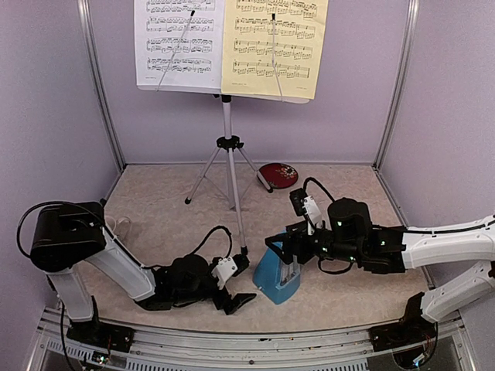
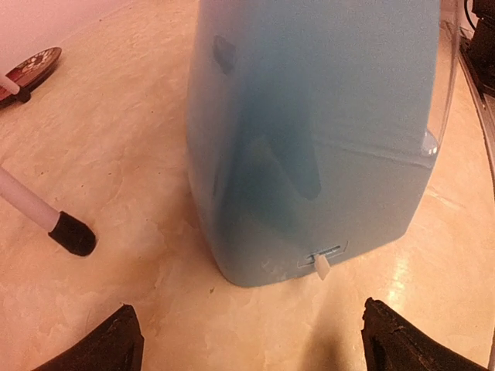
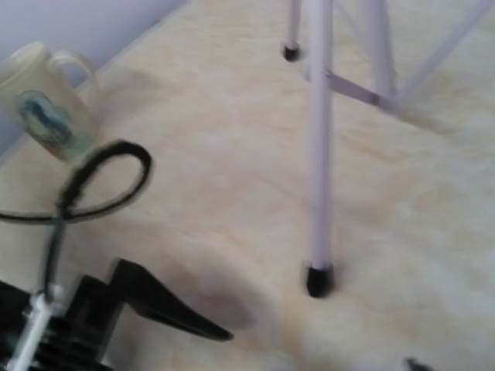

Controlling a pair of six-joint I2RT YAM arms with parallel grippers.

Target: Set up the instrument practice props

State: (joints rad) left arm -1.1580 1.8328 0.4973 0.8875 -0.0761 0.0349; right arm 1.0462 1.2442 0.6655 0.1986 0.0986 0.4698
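The white perforated music stand on its silver tripod (image 1: 227, 147) stands at the back. It holds a white music sheet (image 1: 179, 42) on the left and a yellow music sheet (image 1: 274, 46) on the right. The small blue pyramid metronome (image 1: 277, 275) stands upright on the table and fills the left wrist view (image 2: 309, 139). Its clear cover shows along its right edge (image 2: 445, 85). My left gripper (image 1: 241, 284) is open and empty, low on the table just left of the metronome. My right gripper (image 1: 280, 249) is open just above the metronome's top. In its wrist view one finger (image 3: 416, 363) shows, and the tip of the other at the bottom edge.
A red round plate (image 1: 278, 175) lies behind the tripod's right leg. A tripod foot (image 1: 244, 250) rests close to both grippers and also shows in the left wrist view (image 2: 73, 233). A white patterned mug (image 3: 46, 100) stands at the far left. Purple walls enclose the table.
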